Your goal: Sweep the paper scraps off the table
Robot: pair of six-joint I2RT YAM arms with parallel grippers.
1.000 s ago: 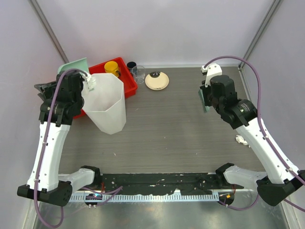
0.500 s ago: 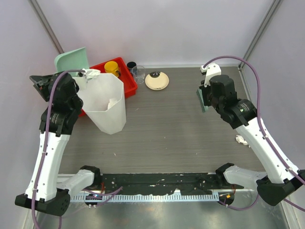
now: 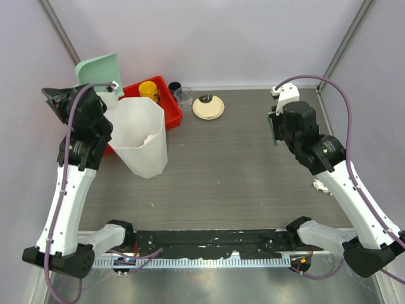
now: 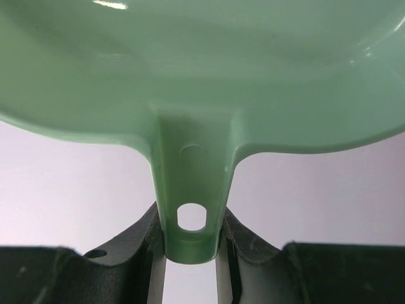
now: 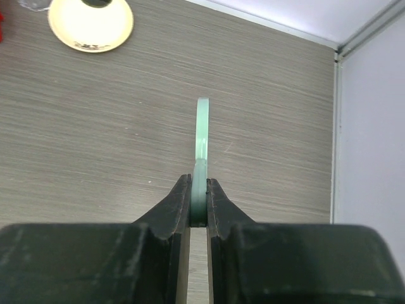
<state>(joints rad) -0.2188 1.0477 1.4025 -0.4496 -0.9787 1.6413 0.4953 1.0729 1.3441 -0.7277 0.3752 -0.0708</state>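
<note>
Bin: a tall white bin (image 3: pixel 144 142) stands on the left part of the surface (image 3: pixel 228 171), just in front of the red tray (image 3: pixel 167 105). In the top view it covers the tray's front edge and stands between the left arm and the middle.
Small things at the back: a dark cup (image 3: pixel 174 86) and a glass (image 3: pixel 185 98) stand just beside the tray's right end. A cream plate (image 3: pixel 212 114) lies a little further right, apart from them.
Scrap: one white scrap (image 3: pixel 321 186) lies on the surface near the right wall, just beside the right forearm and well apart from the bin.
Tray content: a yellow cup (image 3: pixel 149 89) stands in the tray.
Bin content: the walls are white inside, and a crumpled white scrap lies in it.
Left tool: the left tool (image 4: pixel 190 235) is clamped on the handle of a green dustpan (image 4: pixel 202 63). The pan is held up at the back left corner, behind the bin.
Right tool: the right tool (image 5: pixel 199 204) is clamped on a thin green blade (image 5: pixel 202 142), seen edge-on, over the right back part of the surface.
Edges: pale walls close the left, back and right sides. A black rail (image 3: pixel 209 239) with both arm bases runs along the near edge.
Open room: the widest free stretch lies between the bin and the right arm.
</note>
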